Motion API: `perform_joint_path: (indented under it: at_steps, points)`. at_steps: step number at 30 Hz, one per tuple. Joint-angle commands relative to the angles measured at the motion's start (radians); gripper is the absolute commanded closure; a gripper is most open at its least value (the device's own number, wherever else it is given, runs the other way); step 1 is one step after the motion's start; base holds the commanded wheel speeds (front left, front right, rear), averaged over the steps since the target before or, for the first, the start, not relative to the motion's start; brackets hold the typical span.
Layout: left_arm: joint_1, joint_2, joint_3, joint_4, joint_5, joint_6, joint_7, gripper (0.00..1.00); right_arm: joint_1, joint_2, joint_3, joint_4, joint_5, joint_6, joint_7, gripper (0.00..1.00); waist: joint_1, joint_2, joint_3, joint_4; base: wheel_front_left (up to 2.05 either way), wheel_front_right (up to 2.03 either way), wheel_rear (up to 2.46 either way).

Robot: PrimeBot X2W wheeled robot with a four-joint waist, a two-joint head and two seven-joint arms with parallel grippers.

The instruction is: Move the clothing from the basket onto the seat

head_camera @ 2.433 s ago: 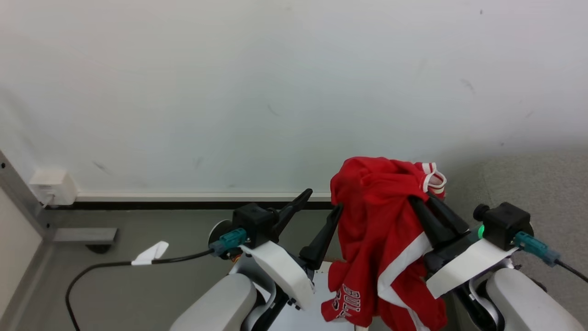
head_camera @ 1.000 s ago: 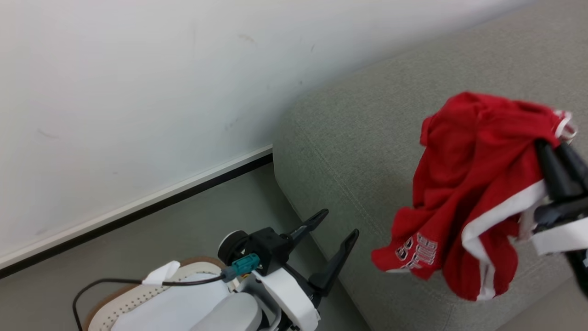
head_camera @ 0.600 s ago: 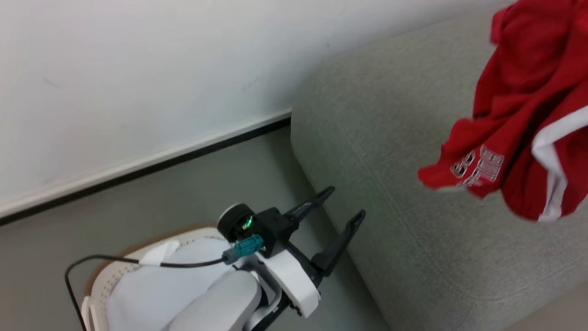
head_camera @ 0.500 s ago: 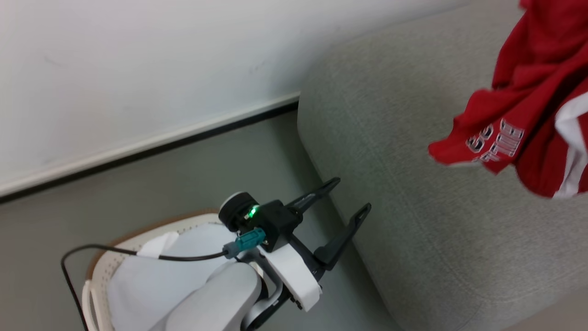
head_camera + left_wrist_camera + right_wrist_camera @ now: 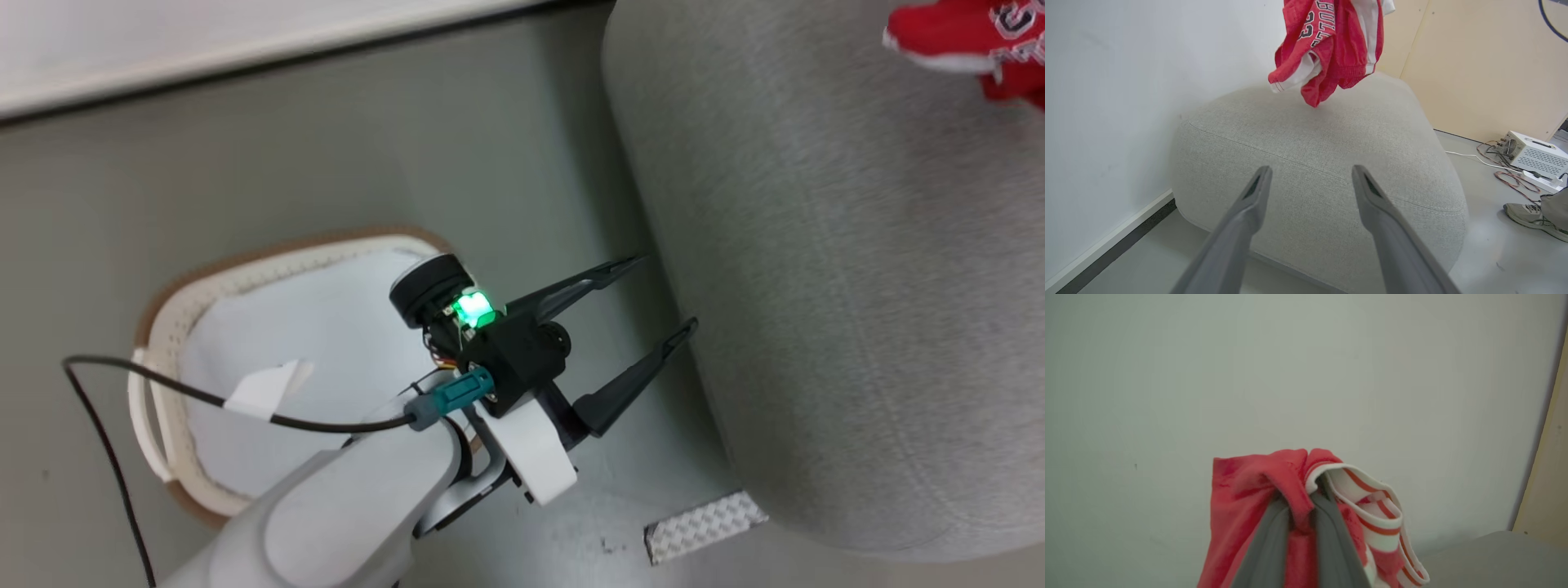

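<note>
The red clothing [image 5: 1331,41] with white stripe trim and lettering hangs in the air above the grey seat [image 5: 1331,163], its lowest fold just clear of the cushion top. My right gripper [image 5: 1302,512] is shut on a bunched fold of the clothing [image 5: 1274,486] near its striped band. A corner of the clothing [image 5: 971,37] shows at the head view's top right, over the seat [image 5: 857,269]. My left gripper [image 5: 665,294] is open and holds nothing, beside the seat's rounded edge. The basket [image 5: 163,327], with its pale lining, sits on the floor under my left arm.
A white wall with a dark baseboard [image 5: 245,61] runs behind the basket and seat. A patterned strip [image 5: 706,527] lies on the floor by the seat's corner. Beyond the seat are a white box [image 5: 1533,157] with cables and a person's shoe [image 5: 1531,218].
The head camera has tilted down and turned, so wall gives way to floor and basket. The clothing, held by my right gripper, has swung from beside the basket to above the seat.
</note>
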Motion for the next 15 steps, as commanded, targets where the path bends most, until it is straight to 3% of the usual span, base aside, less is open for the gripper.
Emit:
perform_joint_path:
  at_steps: [1,8,15]
  points:
    - [-0.022,0.010,-0.004,-0.015,0.018,-0.002,0.002,0.00,-0.022,-0.007,0.003,0.033,0.010,-0.002,-0.005,1.00,-0.0003,-0.0001,0.096,0.039,0.00,0.00,0.00]
    - [-0.066,0.030,-0.021,-0.042,0.026,-0.003,0.005,0.00,-0.054,0.028,0.069,0.216,0.007,-0.002,0.009,1.00,-0.0003,-0.0001,0.172,0.047,0.00,0.00,0.00]
    - [-0.076,0.029,-0.026,-0.033,0.028,-0.003,-0.008,0.00,-0.044,0.069,0.169,0.366,0.024,-0.002,0.098,1.00,-0.0003,-0.0001,0.186,0.050,0.00,0.00,0.00]
